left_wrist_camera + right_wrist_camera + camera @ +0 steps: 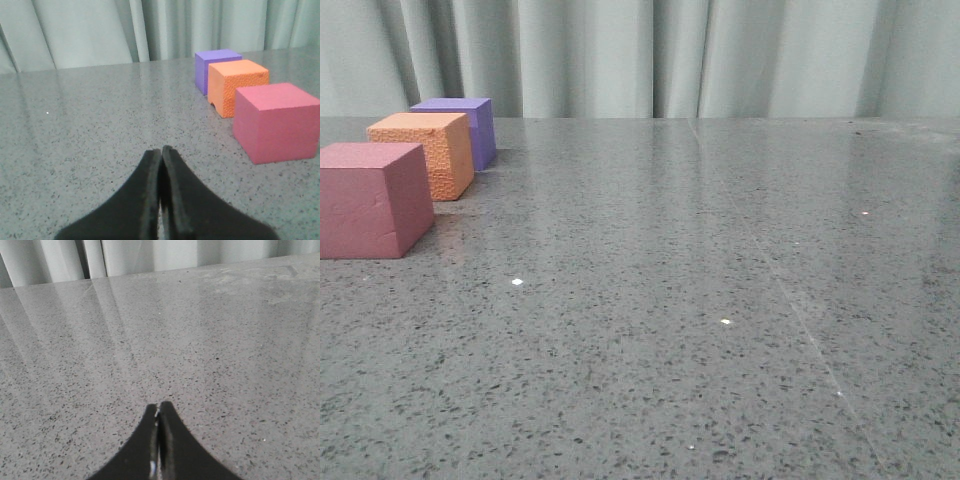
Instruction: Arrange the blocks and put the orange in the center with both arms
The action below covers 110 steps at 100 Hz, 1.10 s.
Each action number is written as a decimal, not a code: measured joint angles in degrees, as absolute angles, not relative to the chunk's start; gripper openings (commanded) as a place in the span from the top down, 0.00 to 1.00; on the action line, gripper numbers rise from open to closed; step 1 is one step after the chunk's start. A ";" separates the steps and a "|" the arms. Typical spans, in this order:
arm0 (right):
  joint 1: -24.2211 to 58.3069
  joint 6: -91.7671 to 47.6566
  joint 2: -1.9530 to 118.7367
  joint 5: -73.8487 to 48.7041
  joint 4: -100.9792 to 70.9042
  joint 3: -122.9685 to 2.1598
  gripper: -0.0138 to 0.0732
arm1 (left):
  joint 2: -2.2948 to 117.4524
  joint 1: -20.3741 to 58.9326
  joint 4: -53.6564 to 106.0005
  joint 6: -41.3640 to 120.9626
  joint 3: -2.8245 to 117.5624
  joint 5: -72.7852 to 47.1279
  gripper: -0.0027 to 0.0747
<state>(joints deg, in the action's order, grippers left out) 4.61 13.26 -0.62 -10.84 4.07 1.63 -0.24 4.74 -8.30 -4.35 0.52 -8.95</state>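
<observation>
Three foam cubes stand in a row at the table's left, running front to back. The pinkish-red cube [372,198] is nearest, the orange cube [426,152] with its pebbled side is in the middle, and the purple cube [458,128] is farthest. The left wrist view shows the pinkish-red cube [275,121], the orange cube [237,85] and the purple cube [214,66] too. My left gripper [161,150] is shut and empty, apart from the cubes. My right gripper [159,406] is shut and empty over bare table. Neither gripper shows in the front view.
The grey speckled table [700,300] stretches to the right of the cubes. A pale pleated curtain [650,55] hangs behind the table's far edge.
</observation>
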 measured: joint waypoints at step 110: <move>4.61 13.26 -0.62 -10.84 4.07 1.63 0.92 | -0.24 4.74 -8.30 -5.73 0.37 -4.24 0.99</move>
<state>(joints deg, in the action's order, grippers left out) 4.61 13.26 -0.62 -10.84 4.07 1.63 -0.24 4.74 -8.30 -5.73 0.37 -4.24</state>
